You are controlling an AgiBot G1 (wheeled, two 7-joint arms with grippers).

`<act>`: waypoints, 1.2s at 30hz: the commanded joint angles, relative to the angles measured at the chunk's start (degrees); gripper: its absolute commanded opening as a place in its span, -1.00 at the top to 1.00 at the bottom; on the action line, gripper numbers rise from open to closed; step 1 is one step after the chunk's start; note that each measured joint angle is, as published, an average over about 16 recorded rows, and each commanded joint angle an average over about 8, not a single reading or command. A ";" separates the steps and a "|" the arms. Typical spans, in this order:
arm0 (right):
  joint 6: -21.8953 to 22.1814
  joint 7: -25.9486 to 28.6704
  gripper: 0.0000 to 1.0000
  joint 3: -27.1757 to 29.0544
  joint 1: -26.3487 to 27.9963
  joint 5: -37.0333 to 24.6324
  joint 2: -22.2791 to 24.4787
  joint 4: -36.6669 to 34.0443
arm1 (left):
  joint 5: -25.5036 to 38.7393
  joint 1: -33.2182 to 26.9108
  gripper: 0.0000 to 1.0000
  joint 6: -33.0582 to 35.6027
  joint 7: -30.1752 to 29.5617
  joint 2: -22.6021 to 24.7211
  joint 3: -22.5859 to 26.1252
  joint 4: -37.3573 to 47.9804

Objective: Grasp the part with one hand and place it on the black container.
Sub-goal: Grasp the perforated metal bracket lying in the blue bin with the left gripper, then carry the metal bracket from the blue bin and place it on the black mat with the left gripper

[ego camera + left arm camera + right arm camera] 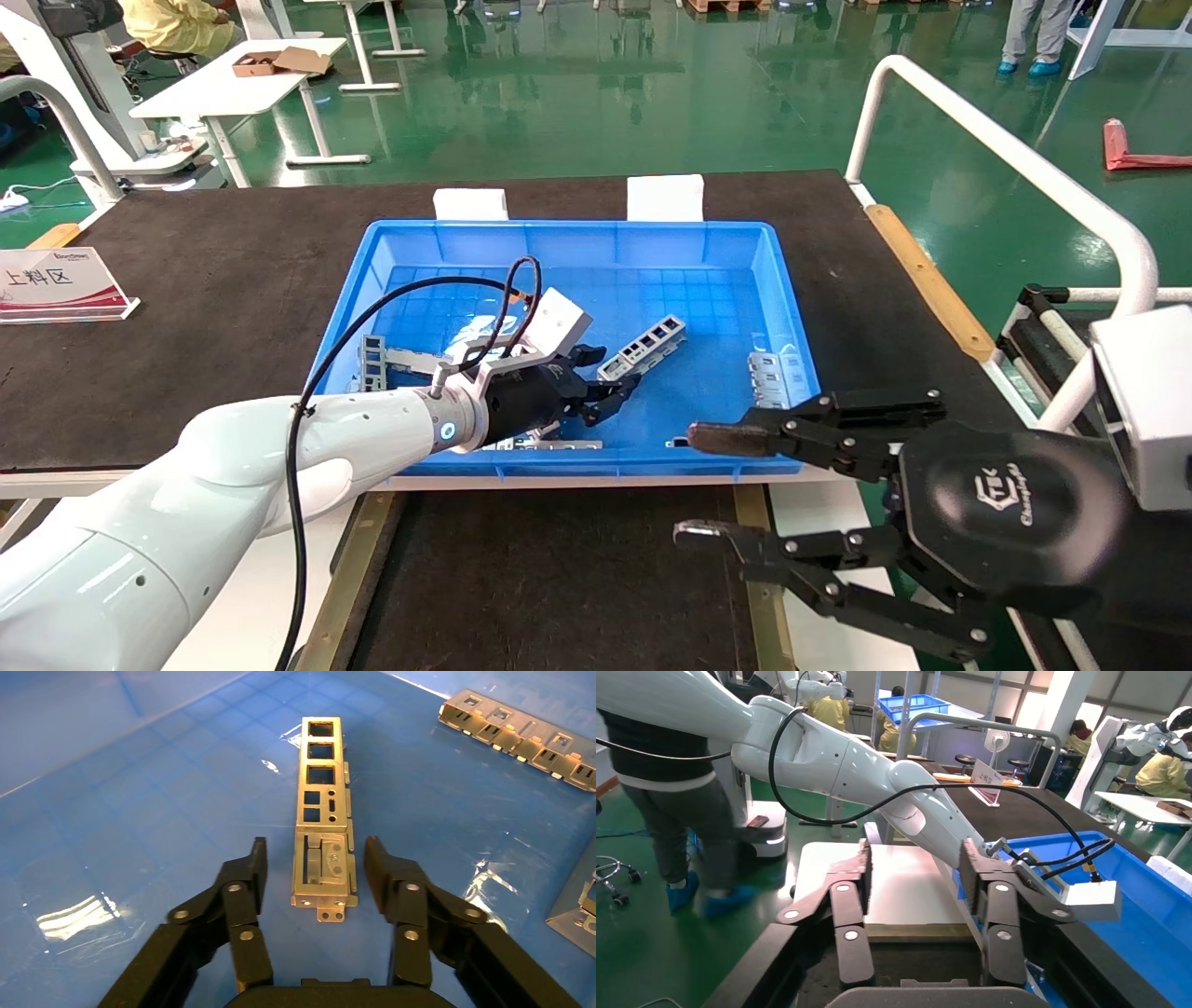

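- The part, a slim silver-grey ladder strip w/ a row of rectangular windows, lies flat on the floor of the blue crate, roughly mid-crate in the head view.
- Left tool sits low over the strip's near end, fingers spread wide, one on each side of the metal; gap visible on both sides, so not gripping yet.
- Key relation: the strip's long axis runs straight out from the left tool, in line w/ the arm's reach, so the fingers straddle its narrow width. Closing would pinch across the short dimension, near one end, not the middle.
- Judgement: grasp step is at hand; an end grip may let the far end droop or swing on lift.
- Similar stamped parts lie apart toward the crate's side; no contact w/ the target.
- Black container, edged by olive-tan rails, lies on the robot's side of the crate, nothing on it yet.
- Right tool hangs open by the crate's near right corner, above the container's edge, holding nothing; left arm is clearly nearer the part.
- Crate rests on the dark-matted surface.
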 commanded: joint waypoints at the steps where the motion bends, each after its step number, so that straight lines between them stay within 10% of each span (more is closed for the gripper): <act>1: 0.00 0.00 1.00 0.00 0.00 0.00 0.00 0.00 | -0.77 0.05 1.00 -0.15 0.09 0.00 0.60 -0.04; 17: 0.00 0.00 1.00 0.00 0.00 0.00 0.00 0.00 | -8.54 -2.66 1.00 3.59 1.30 -0.62 1.80 0.18; 36: 0.00 0.00 1.00 -0.01 0.00 0.01 0.00 0.00 | -17.63 -3.13 1.00 29.39 5.01 -10.53 -2.76 -3.93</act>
